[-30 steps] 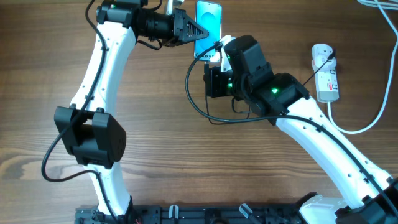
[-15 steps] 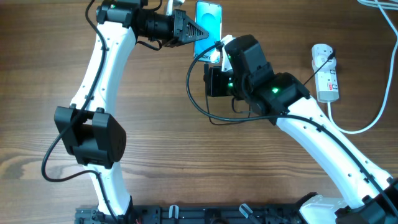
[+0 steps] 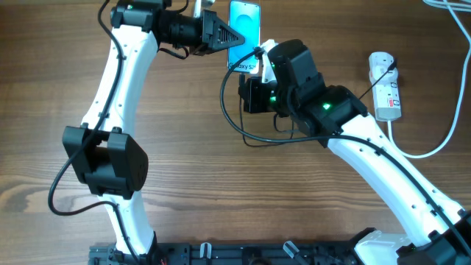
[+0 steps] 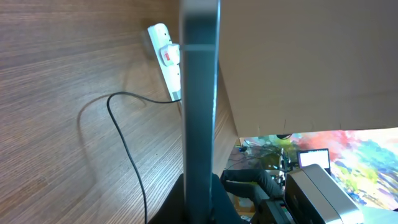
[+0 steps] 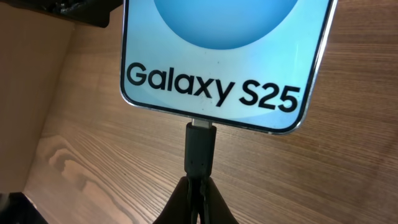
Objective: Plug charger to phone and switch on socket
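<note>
The phone [image 3: 245, 26] has a cyan screen and a white strip reading "Galaxy S25" [image 5: 214, 87]. My left gripper [image 3: 229, 35] is shut on its edge and holds it at the table's far middle; in the left wrist view it shows edge-on [image 4: 199, 99]. My right gripper [image 5: 200, 186] is shut on the charger's black connector [image 5: 200, 149], whose tip meets the phone's bottom edge. The thin black charger cable [image 3: 234, 121] loops below the right gripper [image 3: 255, 66]. The white socket [image 3: 385, 87] lies at the right, also in the left wrist view [image 4: 165, 59].
A white cord [image 3: 449, 125] runs from the socket along the right edge. The charger cable crosses the wood in the left wrist view [image 4: 127, 149]. The arm bases [image 3: 221, 254] line the front edge.
The phone and my left gripper have shifted slightly left. My right gripper has followed with the connector.
</note>
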Robot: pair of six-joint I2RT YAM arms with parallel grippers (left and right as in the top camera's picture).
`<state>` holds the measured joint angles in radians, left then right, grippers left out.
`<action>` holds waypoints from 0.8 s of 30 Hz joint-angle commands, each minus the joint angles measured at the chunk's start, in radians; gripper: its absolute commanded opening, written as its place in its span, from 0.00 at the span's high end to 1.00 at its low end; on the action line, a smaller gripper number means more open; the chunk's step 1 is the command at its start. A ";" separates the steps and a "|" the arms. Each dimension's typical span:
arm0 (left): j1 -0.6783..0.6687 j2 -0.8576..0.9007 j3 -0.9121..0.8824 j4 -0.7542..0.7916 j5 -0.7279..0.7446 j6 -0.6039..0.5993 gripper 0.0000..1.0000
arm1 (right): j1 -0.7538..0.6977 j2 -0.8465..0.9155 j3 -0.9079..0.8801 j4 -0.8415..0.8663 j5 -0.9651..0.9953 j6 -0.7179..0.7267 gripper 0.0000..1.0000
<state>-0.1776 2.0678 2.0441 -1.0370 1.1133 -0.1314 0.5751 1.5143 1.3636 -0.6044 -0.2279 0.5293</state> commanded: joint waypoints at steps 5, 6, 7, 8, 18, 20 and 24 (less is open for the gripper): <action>-0.017 -0.026 0.015 -0.041 0.086 0.019 0.96 | -0.019 -0.006 0.015 0.097 0.114 -0.116 0.96; -0.017 -0.026 0.015 -0.045 0.086 0.019 0.96 | -0.019 -0.006 0.015 0.095 0.143 -0.115 0.95; -0.017 -0.026 0.015 -0.048 0.086 0.019 0.96 | -0.019 -0.006 0.015 0.097 0.160 -0.114 0.95; -0.017 -0.026 0.015 -0.050 0.086 0.019 0.96 | -0.019 -0.006 0.015 0.102 0.161 -0.113 0.95; -0.017 -0.026 0.015 -0.052 0.074 0.024 0.96 | -0.020 -0.009 0.029 0.124 0.128 -0.081 0.95; -0.017 -0.026 0.015 -0.053 0.067 0.024 0.96 | -0.020 -0.009 0.037 0.124 0.124 -0.081 0.95; -0.017 -0.026 0.015 -0.053 0.067 0.024 0.96 | -0.024 -0.009 0.060 0.117 0.127 -0.084 0.95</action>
<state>-0.1673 2.0678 2.0575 -1.0435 1.1122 -0.1196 0.5816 1.5146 1.3479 -0.5529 -0.2092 0.4480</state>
